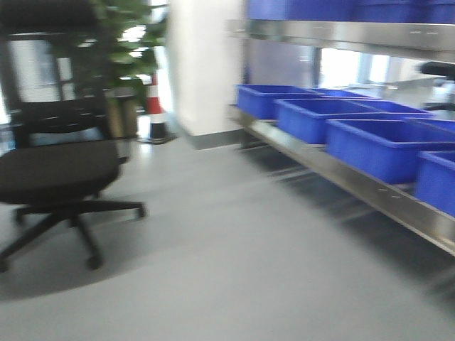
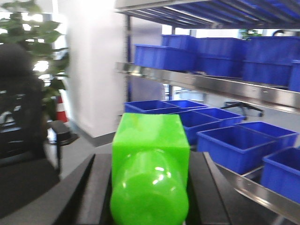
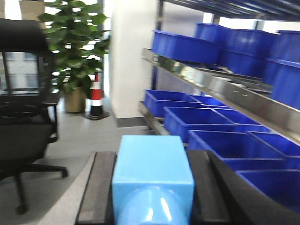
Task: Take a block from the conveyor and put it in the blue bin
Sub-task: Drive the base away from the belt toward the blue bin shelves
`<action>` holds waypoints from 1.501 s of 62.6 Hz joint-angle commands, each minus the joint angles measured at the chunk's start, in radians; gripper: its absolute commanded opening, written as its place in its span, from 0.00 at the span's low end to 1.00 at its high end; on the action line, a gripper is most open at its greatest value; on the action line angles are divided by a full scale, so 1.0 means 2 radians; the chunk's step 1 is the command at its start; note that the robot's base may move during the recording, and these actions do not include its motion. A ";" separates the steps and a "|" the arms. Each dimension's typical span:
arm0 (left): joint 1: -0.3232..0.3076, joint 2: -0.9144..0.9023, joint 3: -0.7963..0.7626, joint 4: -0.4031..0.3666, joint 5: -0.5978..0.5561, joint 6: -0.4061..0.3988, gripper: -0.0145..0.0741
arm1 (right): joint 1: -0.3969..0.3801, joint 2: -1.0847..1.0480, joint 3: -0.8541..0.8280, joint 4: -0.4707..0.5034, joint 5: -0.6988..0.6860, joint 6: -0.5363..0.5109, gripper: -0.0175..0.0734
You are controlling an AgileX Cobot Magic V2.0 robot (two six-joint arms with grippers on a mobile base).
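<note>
My left gripper [image 2: 150, 187] is shut on a bright green block [image 2: 150, 159] with a rounded near end, held between its two black fingers [image 2: 96, 192]. My right gripper [image 3: 152, 187] is shut on a light blue block [image 3: 151, 168] of the same shape. Several blue bins [image 1: 362, 138] stand in a row on a low steel shelf [image 1: 370, 190] to the right; they show too in the left wrist view [image 2: 236, 145] and the right wrist view [image 3: 206, 123]. The conveyor is out of view. Neither gripper shows in the front view.
A black office chair [image 1: 57, 170] stands on the grey floor at the left. A striped traffic cone [image 1: 156, 110] and a potted plant [image 1: 121, 64] stand by a white pillar [image 1: 202, 64]. More blue bins [image 3: 187, 47] fill an upper shelf.
</note>
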 commanded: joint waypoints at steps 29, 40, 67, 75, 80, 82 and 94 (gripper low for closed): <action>-0.003 -0.002 0.000 0.001 -0.012 0.000 0.04 | 0.000 -0.003 0.001 -0.002 -0.007 0.001 0.01; -0.003 -0.002 0.000 0.001 -0.012 0.000 0.04 | 0.000 -0.003 0.001 -0.002 -0.007 0.001 0.01; -0.003 -0.002 0.000 0.001 -0.012 0.000 0.04 | 0.000 -0.003 0.001 -0.002 -0.007 0.001 0.01; -0.003 -0.002 0.000 0.001 -0.012 0.000 0.04 | 0.000 -0.003 0.001 -0.002 -0.007 0.001 0.01; -0.003 -0.002 0.000 0.001 -0.012 0.000 0.04 | 0.000 -0.003 0.001 -0.002 -0.007 0.001 0.01; -0.003 -0.002 0.000 0.001 -0.012 0.000 0.04 | 0.000 -0.003 0.001 -0.002 -0.007 0.001 0.01; -0.003 -0.002 0.000 0.001 -0.012 0.000 0.04 | 0.000 -0.003 0.001 -0.002 -0.007 0.001 0.01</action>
